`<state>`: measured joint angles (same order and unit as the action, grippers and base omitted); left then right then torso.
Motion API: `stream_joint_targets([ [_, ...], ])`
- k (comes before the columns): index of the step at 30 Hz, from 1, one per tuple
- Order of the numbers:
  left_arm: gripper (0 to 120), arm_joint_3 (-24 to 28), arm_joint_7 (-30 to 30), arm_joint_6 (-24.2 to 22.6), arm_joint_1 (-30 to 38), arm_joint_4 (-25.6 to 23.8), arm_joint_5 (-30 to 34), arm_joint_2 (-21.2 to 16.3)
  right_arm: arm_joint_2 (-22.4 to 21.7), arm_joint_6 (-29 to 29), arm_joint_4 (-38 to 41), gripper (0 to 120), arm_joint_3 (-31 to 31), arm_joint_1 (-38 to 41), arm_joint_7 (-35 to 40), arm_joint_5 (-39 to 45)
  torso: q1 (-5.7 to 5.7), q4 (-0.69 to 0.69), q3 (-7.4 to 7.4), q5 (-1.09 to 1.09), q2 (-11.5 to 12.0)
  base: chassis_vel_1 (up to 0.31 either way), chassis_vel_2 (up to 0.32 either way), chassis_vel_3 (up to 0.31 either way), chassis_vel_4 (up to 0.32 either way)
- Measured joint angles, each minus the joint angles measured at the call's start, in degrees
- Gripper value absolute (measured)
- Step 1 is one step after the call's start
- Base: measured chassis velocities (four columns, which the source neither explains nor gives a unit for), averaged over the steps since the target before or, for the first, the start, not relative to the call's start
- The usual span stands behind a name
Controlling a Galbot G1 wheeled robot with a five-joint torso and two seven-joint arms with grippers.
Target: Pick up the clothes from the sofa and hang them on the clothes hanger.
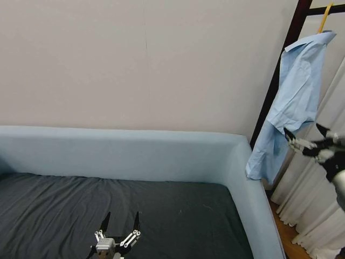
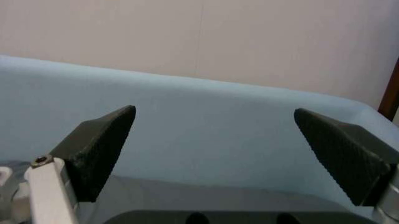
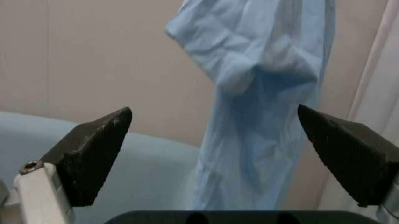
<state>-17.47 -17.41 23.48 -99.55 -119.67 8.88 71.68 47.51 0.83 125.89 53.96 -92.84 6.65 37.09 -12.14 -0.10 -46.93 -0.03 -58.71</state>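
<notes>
The light blue shirt [image 1: 294,91] hangs off the sofa, on a yellow hanger [image 1: 325,19] hooked high on a dark brown rack [image 1: 280,70] that stands just beyond the sofa's right end. Its collar sits at the hanger, and the body and one folded sleeve fall in loose creases down past the top of the sofa's armrest [image 1: 242,178]. Pale curtains [image 1: 307,199] hang behind and below it, above a strip of wooden floor [image 1: 285,232].

The right gripper [image 1: 303,130] is raised at the right edge of the head view, level with the lower part of the shirt and just beside it. Its jaws are spread wide with nothing between them. In the right wrist view the right gripper [image 3: 214,108] faces the shirt [image 3: 268,93], which hangs ahead of the black jaw tips and in the gap they frame, with the wall and the sofa's blue edge behind.

The left gripper [image 1: 122,216] is low, over the dark grey seat cushion [image 1: 64,205] of the sofa [image 1: 135,154], well apart from the shirt. Its jaws are also spread and empty. In the left wrist view the left gripper [image 2: 214,110] points at the light blue backrest [image 2: 218,144], with the plain wall [image 2: 187,37] above it and a sliver of the dark rack [image 2: 393,93] at the edge.
</notes>
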Motion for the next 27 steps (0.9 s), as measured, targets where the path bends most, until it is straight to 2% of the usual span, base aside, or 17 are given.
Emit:
stream_joint_targets([
  [3, 100, 0.0, 0.1, 0.0, 0.0, 0.0, 0.0, 0.0, 8.7, 5.7, 0.6, 100, -1.3, -6.8, -2.1, -7.3, 0.00, -0.01, 0.00, 0.02, 0.0, 0.000, 0.000, 0.000, 0.000],
  [4, 100, 0.0, 0.1, 0.0, 0.0, 0.0, 0.0, 0.0, 8.7, 5.7, 0.6, 100, -1.3, -6.8, -2.1, -7.3, 0.00, -0.01, 0.00, 0.02, 0.0, 0.000, 0.000, 0.000, 0.000],
  [7, 100, 0.0, 0.0, 0.0, 0.0, 0.0, 0.0, 0.0, 15.0, 10.3, -0.6, 100, -5.2, -10.4, -4.0, -13.1, 0.00, 0.01, 0.00, 0.01, 0.0, 0.000, 0.000, 0.000, 0.000],
  [11, 100, 0.0, 0.0, 0.0, 0.0, 0.0, 0.0, 0.0, 18.9, 13.5, -2.6, 100, -8.8, -11.8, -5.3, -17.1, 0.00, 0.02, -0.01, 0.01, 0.0, 0.000, 0.000, 0.000, 0.000],
  [19, 100, 0.0, 0.0, 0.0, 0.0, 0.0, 0.0, 0.0, 22.3, 19.3, -5.0, 100, -13.3, -13.5, -6.4, -22.2, 0.00, 0.01, -0.01, 0.02, 0.0, 0.000, 0.000, 0.000, 0.000],
  [27, 100, 0.0, 0.0, 0.0, 0.0, 0.0, 0.0, 0.0, 21.9, 19.2, -4.8, 100, -13.6, -13.0, -6.1, -22.0, -0.01, 0.02, -0.01, 0.02, 0.0, 0.000, 0.000, 0.000, 0.000],
])
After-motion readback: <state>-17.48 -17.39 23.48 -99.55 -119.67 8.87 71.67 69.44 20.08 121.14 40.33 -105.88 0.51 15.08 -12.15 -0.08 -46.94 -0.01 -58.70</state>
